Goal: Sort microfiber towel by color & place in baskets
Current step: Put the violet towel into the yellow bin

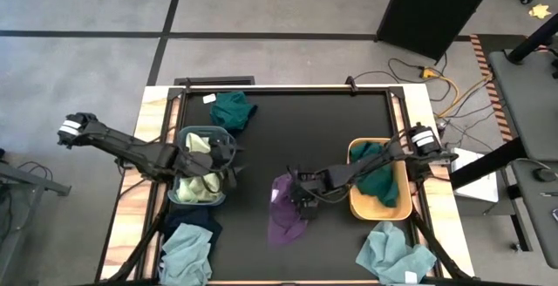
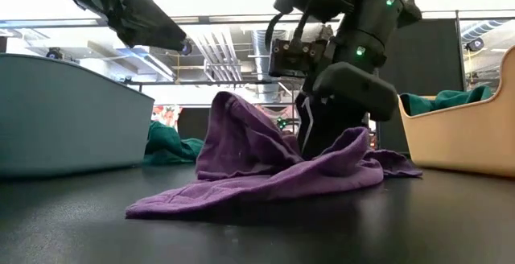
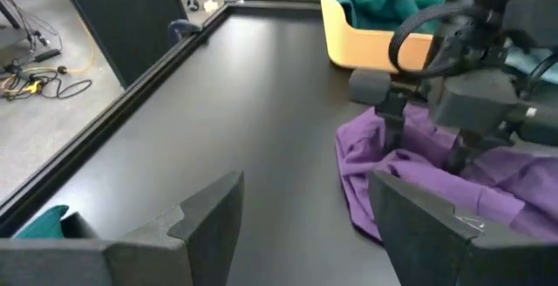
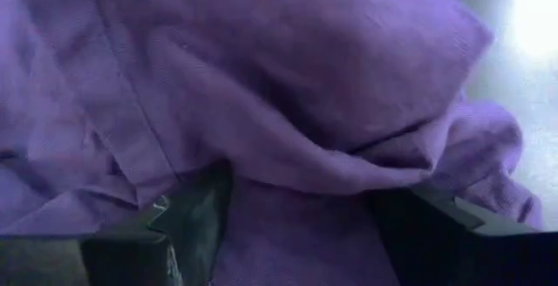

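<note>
Two baskets sit on the table (image 1: pixel 331 120): grey-blue basket (image 1: pixel 179 194) at nine o'clock, orange-tan basket (image 1: pixel 357 206) at three. Right gripper (image 1: pixel 298 192), fingers spread wide, presses into the one purple towel (image 1: pixel 286 216) at centre; left gripper (image 1: pixel 228 155), fingers wide, hovers empty over the grey-blue basket.

black table mat (image 1: pixel 331 125) with light wood edging (image 1: pixel 131 199) showing at left and right sides. grey floor (image 1: pixel 87 59) around it, crossed by dark lines. black panel (image 1: pixel 432 3) stands beyond the table, upper right. yellow cable (image 1: pixel 449 90) and thin dark cables on the floor near the panel's base. striped tape (image 1: pixel 488 77) runs along the floor at right. grey bench (image 1: pixel 527 129) at right edge, white sheet (image 1: pixel 475 173) just beside the table's right side. yellow bit (image 1: pixel 539 10) on floor in the top right corner. low view: ceiling ducts (image 2: pixel 233 51) and bright lights behind the table. left wrist view: more cables (image 3: pixel 35 72) on floor beside the table's edge.
</note>
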Controlling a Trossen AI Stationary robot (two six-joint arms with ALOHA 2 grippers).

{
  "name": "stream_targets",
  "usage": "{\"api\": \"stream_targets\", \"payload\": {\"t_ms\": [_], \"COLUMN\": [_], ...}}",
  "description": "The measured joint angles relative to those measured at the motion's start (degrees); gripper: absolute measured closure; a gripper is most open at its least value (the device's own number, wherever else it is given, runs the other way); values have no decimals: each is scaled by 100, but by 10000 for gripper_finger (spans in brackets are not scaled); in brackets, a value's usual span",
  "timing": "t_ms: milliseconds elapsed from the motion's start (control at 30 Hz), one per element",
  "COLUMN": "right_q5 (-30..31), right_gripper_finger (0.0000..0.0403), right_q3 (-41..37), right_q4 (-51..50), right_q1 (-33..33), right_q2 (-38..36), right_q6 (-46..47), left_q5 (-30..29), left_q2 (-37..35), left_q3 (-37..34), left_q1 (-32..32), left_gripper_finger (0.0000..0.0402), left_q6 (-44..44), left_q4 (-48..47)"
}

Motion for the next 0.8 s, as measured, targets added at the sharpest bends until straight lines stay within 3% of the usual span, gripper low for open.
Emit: {"api": "stream_targets", "payload": {"t_ms": [100, 233, 467, 667, 800], "right_q5": [-24, -36, 478, 663, 389], "right_gripper_finger": [159, 211, 373, 383, 385], "right_q3": [22, 28, -24, 139, 170], "right_q4": [-84, -348, -1111, -1859, -1939], "right_q1": [7, 2, -6, 31, 166], "right_q2": [83, 89, -284, -1571, -2705], "right_q6": [7, 29, -143, -140, -96], "left_q5": [-4, -7, -7, -4, -4], "left_q2": [94, 194, 411, 579, 675], "left_q3": [0, -2, -11, -15, -15], "left_q1": [0, -5, -105, -140, -142], "left_gripper_finger": [171, 171, 171, 171, 171], "left_q6": [-61, -266, -450, -511, -522], "left_q4": [3, 5, 1, 4, 7]}}
